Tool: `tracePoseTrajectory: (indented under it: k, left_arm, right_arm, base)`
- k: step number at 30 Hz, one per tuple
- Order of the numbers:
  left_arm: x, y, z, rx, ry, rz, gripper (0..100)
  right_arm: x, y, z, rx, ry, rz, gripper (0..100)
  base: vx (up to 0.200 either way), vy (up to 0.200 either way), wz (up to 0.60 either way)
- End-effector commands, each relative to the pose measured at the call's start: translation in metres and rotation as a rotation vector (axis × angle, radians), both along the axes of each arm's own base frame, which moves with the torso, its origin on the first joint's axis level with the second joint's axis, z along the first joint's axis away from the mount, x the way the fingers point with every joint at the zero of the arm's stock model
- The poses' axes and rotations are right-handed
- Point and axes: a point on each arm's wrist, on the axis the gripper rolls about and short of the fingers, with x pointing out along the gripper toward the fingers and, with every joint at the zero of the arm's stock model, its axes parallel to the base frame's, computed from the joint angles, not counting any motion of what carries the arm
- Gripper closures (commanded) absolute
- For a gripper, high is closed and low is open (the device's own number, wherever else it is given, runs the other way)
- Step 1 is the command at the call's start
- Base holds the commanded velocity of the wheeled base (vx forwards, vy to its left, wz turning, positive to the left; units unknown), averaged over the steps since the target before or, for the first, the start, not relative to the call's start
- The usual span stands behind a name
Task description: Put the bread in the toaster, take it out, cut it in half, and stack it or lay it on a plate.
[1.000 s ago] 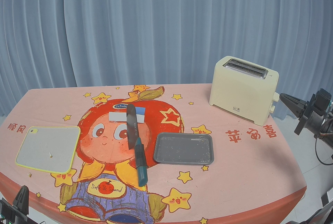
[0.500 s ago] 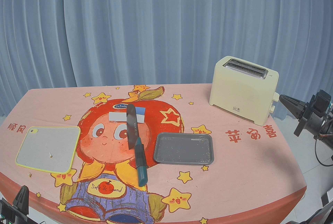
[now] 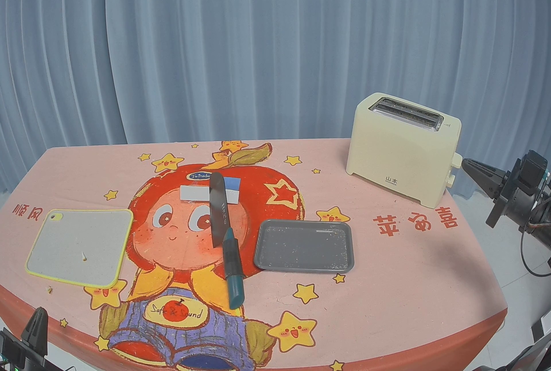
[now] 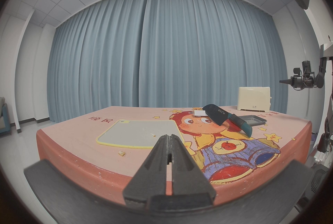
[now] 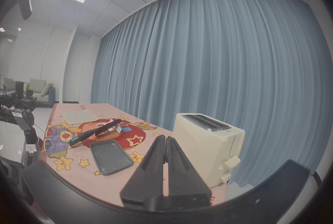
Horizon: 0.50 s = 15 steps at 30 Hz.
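The right gripper (image 3: 467,162) hangs out past the right edge of the worktop (image 3: 402,280), its two fingers pressed together with nothing between them. It points toward the lever side of the toaster (image 3: 402,151), close to it but not touching. From that arm's own camera the right gripper (image 5: 165,138) shows the same narrow slit, with the toaster (image 5: 204,145) just beyond.

The left gripper (image 3: 38,313) sits at the near left corner of the worktop, just beyond its edge and above its height. Its fingers are also drawn together and hold nothing, which is plainer in the left wrist view (image 4: 169,136).

The cream toaster stands upright at the far right of the worktop, slots facing up; I cannot tell whether bread sits down inside them. Nearer the middle lies a grey tray (image 3: 304,246), flat and dusted with crumbs. Just to its left is the knife (image 3: 225,240). Its dark blade leans on a small white-and-blue block (image 3: 198,193) and its teal handle points toward the near edge, close beside the tray's corner.

Well apart on the left lies the cutting board (image 3: 77,246), pale with a yellow-green rim, with a crumb (image 3: 84,257) on it. A blue-grey curtain (image 3: 275,33) hangs behind.
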Motion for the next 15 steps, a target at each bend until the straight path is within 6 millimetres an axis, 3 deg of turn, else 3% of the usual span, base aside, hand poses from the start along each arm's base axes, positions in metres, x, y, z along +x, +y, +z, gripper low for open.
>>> tracePoseTrajectory:
  k: [1, 15]
  left_arm:
    - [0.001, 0.0, -0.005, -0.001, 0.017, 0.001, 100]
    - [0.001, 0.0, -0.005, -0.001, 0.017, 0.001, 100]
  right_arm:
    - [0.0, 0.0, -0.002, -0.002, 0.008, 0.001, 100]
    - [0.006, -0.002, -0.023, -0.031, 0.09, -0.011, 100]
  base:
    - [0.0, 0.0, 0.0]
    - [0.0, 0.0, 0.0]
